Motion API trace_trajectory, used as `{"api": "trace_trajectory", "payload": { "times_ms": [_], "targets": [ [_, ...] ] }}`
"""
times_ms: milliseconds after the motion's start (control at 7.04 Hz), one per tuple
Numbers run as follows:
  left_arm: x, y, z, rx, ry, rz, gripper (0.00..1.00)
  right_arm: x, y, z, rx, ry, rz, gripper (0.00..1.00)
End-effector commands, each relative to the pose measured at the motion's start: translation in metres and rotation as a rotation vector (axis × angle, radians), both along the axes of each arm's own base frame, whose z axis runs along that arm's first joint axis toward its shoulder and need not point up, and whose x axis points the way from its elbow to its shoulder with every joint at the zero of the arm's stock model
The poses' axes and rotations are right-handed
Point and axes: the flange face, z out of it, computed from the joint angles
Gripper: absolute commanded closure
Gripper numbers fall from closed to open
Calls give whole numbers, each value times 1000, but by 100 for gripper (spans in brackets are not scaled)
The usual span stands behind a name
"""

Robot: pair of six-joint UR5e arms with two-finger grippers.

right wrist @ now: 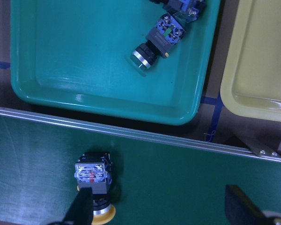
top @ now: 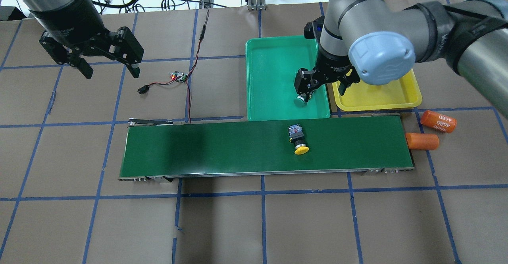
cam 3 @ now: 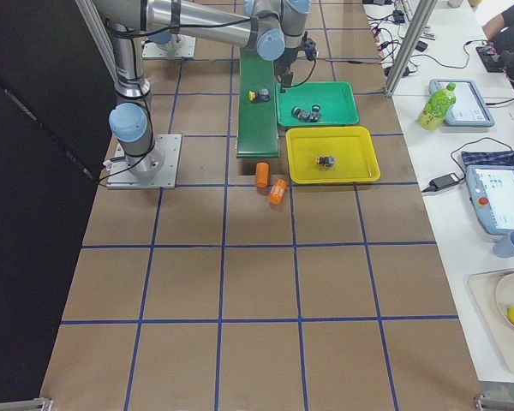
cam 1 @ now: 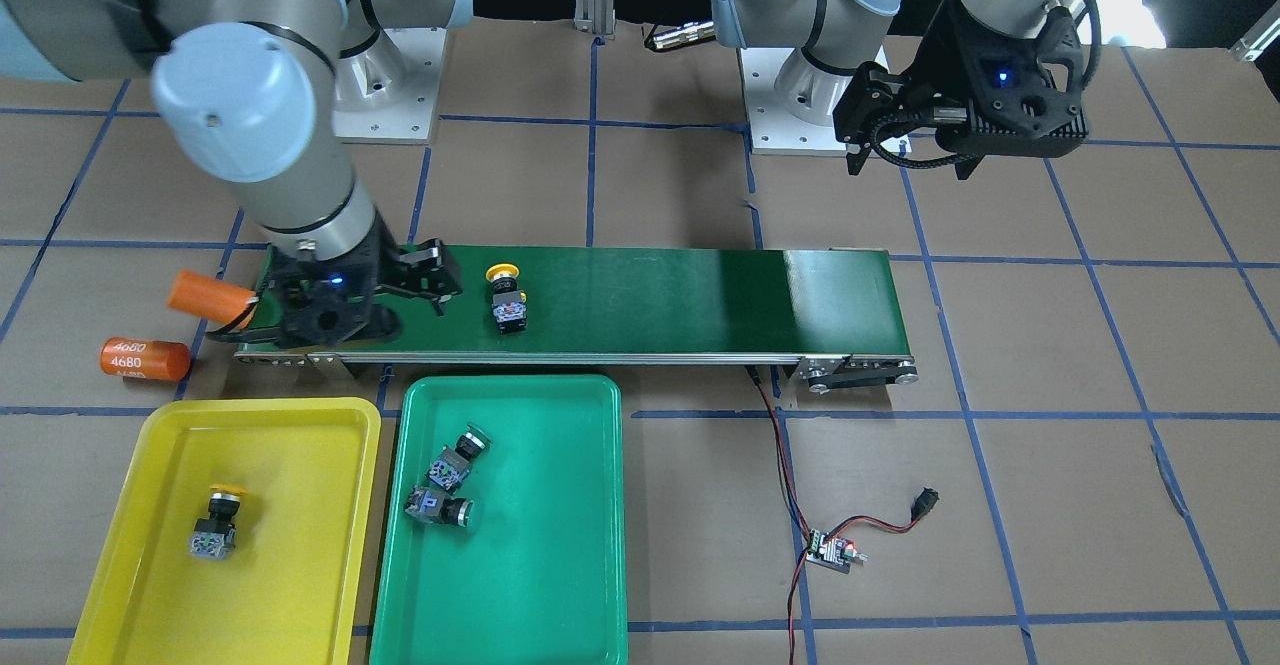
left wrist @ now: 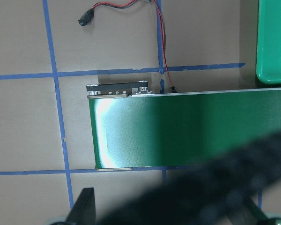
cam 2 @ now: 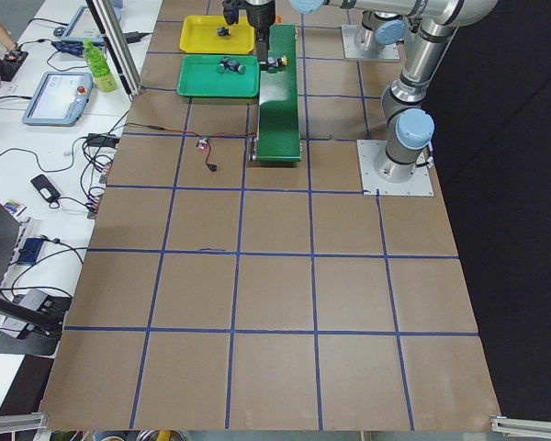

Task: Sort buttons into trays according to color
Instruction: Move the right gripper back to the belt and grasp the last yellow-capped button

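Note:
A yellow-capped button [cam 1: 507, 297] lies on the dark green conveyor belt [cam 1: 700, 300]; it also shows in the overhead view [top: 298, 139] and the right wrist view [right wrist: 94, 180]. Two green-capped buttons [cam 1: 462, 448] [cam 1: 440, 507] lie in the green tray [cam 1: 560, 565]. A second yellow-capped button [cam 1: 218, 522] lies in the yellow tray [cam 1: 300, 565]. My right gripper [cam 1: 410, 290] is open and empty, above the near edge of the green tray and the belt, its fingers [right wrist: 82, 206] wide apart. My left gripper [top: 111, 72] is open and empty, high over bare table, far from the trays.
Two orange cylinders [cam 1: 210, 295] [cam 1: 145, 358] lie off the belt's end beside the yellow tray. A small circuit board [cam 1: 830, 550] with red and black wires runs to the belt's other end. Blue tape lines grid the brown table.

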Motion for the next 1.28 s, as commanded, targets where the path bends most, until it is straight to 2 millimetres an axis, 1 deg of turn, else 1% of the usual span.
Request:
{"api": "trace_trajectory", "payload": {
  "times_ms": [0,142,426,710,852,994,1136],
  "targets": [
    [0,0,-1,1,0,-1,0,8,23,-39,52,12,-34,0],
    [0,0,0,0,0,1,0,4,30,-55,68,13,-39,0],
    [0,0,0,0,0,1,0,12,29,-72,70,-24,-39,0],
    [0,0,0,0,0,1,0,12,31,-84,95,-23,-39,0],
    [0,0,0,0,0,1,0,10,37,-92,113,-11,-39,11],
    [0,0,0,0,0,1,0,3,41,-101,131,2,-56,76],
    [0,0,0,0,0,1,0,1,41,-99,128,6,-57,100]
  ]
}}
